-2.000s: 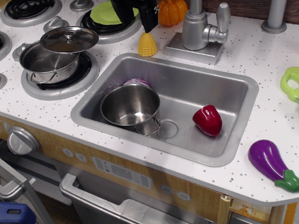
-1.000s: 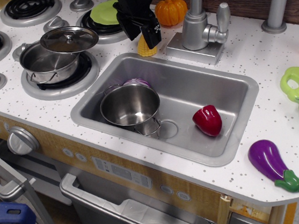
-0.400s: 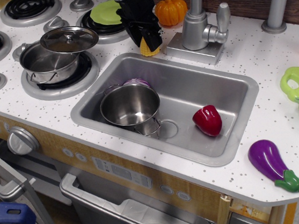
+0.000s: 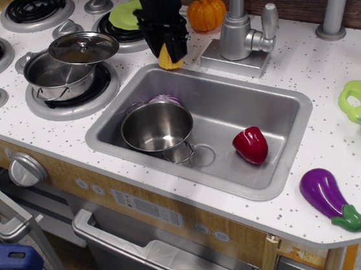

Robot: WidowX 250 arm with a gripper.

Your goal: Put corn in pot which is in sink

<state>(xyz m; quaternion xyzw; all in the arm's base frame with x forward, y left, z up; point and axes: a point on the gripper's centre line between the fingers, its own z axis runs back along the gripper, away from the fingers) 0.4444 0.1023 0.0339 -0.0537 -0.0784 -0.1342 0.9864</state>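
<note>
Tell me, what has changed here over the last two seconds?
The gripper came down over the corn, its jaws now on either side of it, and the corn has shifted slightly left on the counter. The pot, the sink and the red pepper stayed put.

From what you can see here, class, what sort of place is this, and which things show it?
Most likely a toy play kitchen: a small metal sink with a faucet, moulded stove burners, and plastic food like the eggplant.

Red pepper (image 4: 251, 145), purple eggplant (image 4: 330, 198), pumpkin (image 4: 206, 13)
</note>
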